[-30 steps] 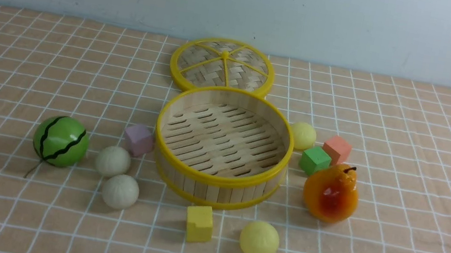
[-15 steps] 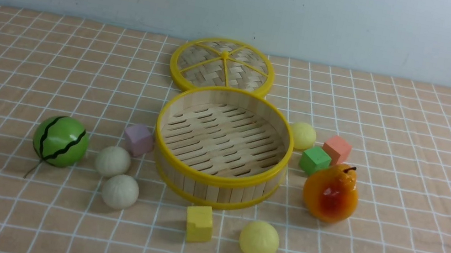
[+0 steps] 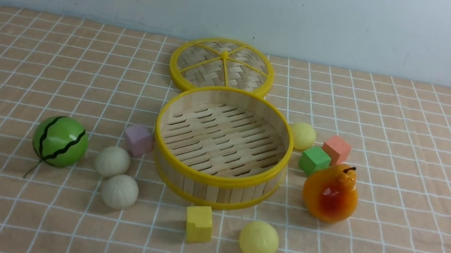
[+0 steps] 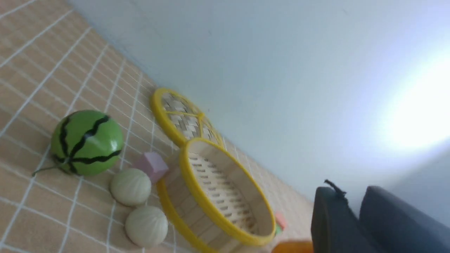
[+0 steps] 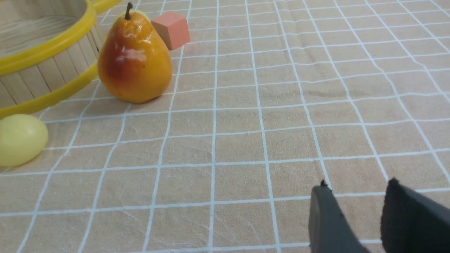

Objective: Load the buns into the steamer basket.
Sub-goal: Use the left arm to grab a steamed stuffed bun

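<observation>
The steamer basket [image 3: 216, 179] stands empty at the table's middle. Two off-white buns [image 3: 112, 161] [image 3: 120, 191] lie to its left. One pale yellow bun [image 3: 259, 240] lies in front of it and another [image 3: 302, 135] at its right side. My left gripper [image 4: 348, 191] is raised, empty, its fingers nearly together; its view shows the off-white buns [image 4: 130, 187] [image 4: 146, 226] and the basket [image 4: 218, 211]. My right gripper [image 5: 357, 186] is open and empty, low over the cloth, to the right of the front yellow bun [image 5: 21, 138]. Neither gripper shows clearly in the front view.
The woven lid [image 3: 222, 66] lies behind the basket. A green watermelon ball [image 3: 60, 140] sits at the left and an orange pear [image 3: 330, 192] at the right. Cubes lie around the basket: purple [image 3: 138, 139], yellow [image 3: 198, 223], green [image 3: 314, 160], salmon [image 3: 336, 149].
A dark sliver at the front view's lower left edge has moved up along the edge. The buns, the basket and the other things have not moved.
</observation>
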You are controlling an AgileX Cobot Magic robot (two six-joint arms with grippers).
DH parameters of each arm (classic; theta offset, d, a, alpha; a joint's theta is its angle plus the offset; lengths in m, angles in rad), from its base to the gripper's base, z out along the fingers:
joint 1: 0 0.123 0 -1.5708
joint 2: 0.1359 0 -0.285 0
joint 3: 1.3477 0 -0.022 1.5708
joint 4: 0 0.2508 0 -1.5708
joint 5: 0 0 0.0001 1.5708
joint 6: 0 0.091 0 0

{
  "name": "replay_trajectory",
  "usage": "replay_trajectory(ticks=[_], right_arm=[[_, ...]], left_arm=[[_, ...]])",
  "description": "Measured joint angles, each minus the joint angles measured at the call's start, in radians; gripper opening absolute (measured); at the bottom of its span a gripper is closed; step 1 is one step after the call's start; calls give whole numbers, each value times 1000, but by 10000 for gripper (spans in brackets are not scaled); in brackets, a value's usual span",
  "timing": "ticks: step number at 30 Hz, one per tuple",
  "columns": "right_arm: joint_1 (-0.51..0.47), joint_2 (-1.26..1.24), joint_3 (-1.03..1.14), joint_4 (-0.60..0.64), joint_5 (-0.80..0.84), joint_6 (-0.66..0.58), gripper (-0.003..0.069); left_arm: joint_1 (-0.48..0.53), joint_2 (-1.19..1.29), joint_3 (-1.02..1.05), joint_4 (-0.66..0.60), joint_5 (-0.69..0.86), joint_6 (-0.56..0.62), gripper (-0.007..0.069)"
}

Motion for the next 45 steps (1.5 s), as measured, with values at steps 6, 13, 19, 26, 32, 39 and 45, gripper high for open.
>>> replay_trajectory(ticks=[6,13,19,26,32,39,45], right_arm=[[0,0,0,0,0,0,239],[0,0,0,0,0,0,239],[0,0,0,0,0,0,239],[0,0,0,0,0,0,239],[0,0,0,0,0,0,239],[0,0,0,0,0,0,239],[0,0,0,0,0,0,239]], left_arm=[[-9,413,-325,161,476,56,28],[-16,910,-504,296,641,101,-13],[-277,1267,-673,336,614,128,-13],[-378,1564,-891,508,611,34,-13],[-337,1703,-998,554,604,23,13],[-261,1733,-1009,538,505,53,192],[-262,1765,-1013,526,443,71,267]])
